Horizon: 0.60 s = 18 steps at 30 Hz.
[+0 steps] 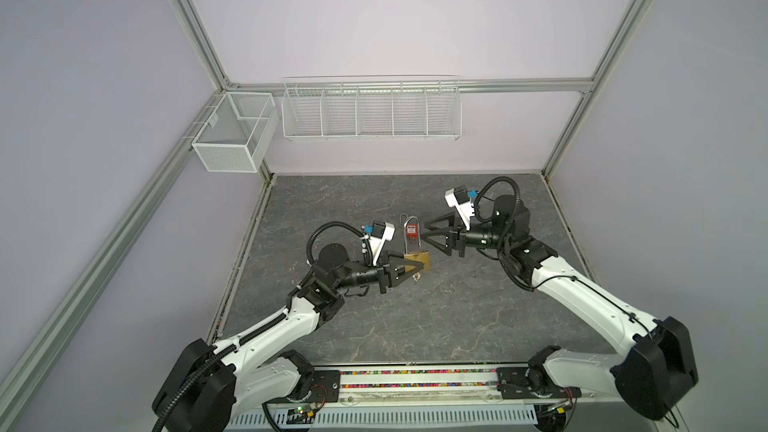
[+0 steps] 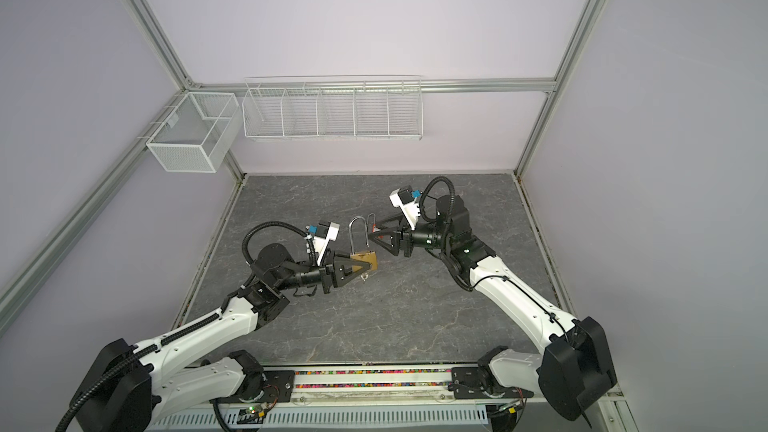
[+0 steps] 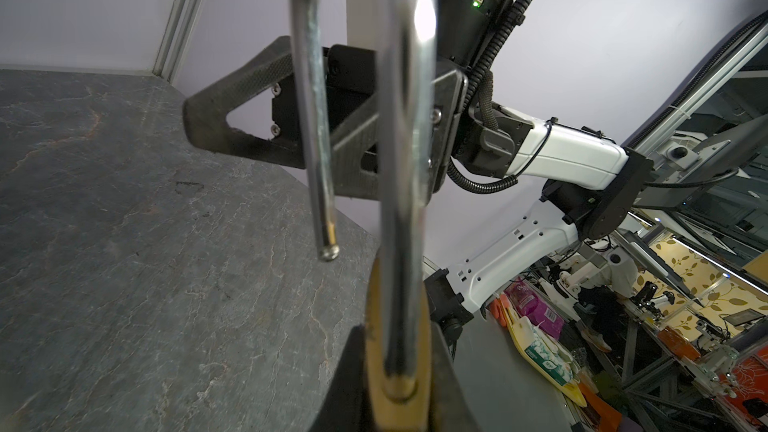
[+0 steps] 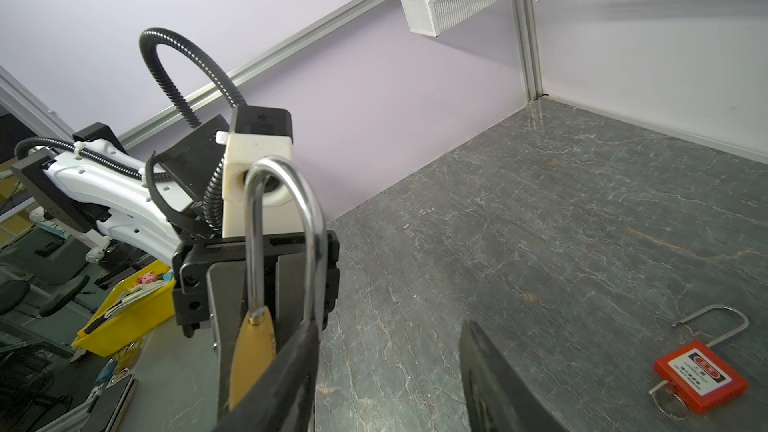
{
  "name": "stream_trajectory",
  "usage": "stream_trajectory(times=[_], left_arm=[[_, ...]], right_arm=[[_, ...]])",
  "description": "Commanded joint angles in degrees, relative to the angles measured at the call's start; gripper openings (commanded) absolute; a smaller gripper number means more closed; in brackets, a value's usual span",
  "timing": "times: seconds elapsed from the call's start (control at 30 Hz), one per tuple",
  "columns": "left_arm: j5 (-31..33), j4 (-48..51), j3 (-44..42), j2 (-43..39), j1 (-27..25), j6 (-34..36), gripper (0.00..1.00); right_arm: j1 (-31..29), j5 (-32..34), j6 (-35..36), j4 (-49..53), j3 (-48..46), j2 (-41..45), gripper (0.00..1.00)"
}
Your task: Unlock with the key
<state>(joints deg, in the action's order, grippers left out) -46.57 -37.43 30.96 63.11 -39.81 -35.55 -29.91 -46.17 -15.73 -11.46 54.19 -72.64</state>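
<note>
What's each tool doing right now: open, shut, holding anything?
Left tool: closed on the brass padlock.
Right tool: open, holding nothing.

Table (image 1: 415,317): dark grey stone-look top with pale veining, set in a booth of lilac walls (image 1: 395,14).

Aluminium frame post (image 1: 193,31) rises from the far-left corner; 1 more post at the far-right corner.

White mesh basket (image 1: 232,135) hangs on the left side rail above the far-left corner, with 1 inner partition. It also shows in the right wrist view (image 4: 419,6).

White wire rack (image 1: 372,112) is mounted on the back wall above the far edge, split into 5 compartments, just beside the basket but apart from it.

Strip of small multicoloured bits (image 1: 415,372) runs along the near edge, with a slotted white cable duct (image 1: 374,415) below it.

Yellow bin (image 4: 129,317) sits off the table, its contents unclear.
</note>
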Motion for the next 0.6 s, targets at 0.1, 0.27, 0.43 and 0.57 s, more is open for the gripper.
stream_trajectory(times=[0.1, 0.27, 0.43, 0.57], left_arm=[[-1.69, -3.84, 3.4, -0.45, -0.09, 0.44, 0.0], [-2.6, -5.18, 3.56, 0.59, -0.08, -0.28, 0.0], [-3.0, -6.71, 3.67, 1.1, -0.11, -1.28, 0.0], [-3.05, -6.17, 3.75, 0.48, -0.09, -1.19, 0.0]], right_arm=[[-0.75, -2.08, -0.13, -2.24, 1.89, -0.81, 0.56], [-0.99, -1.66, -0.13, -2.11, 2.53, -1.26, 0.56], [-1.33, -1.88, 0.21, -2.05, 3.7, -2.37, 0.56], [-1.53, -1.34, 0.83, -1.54, 4.38, -3.22, 0.57]])
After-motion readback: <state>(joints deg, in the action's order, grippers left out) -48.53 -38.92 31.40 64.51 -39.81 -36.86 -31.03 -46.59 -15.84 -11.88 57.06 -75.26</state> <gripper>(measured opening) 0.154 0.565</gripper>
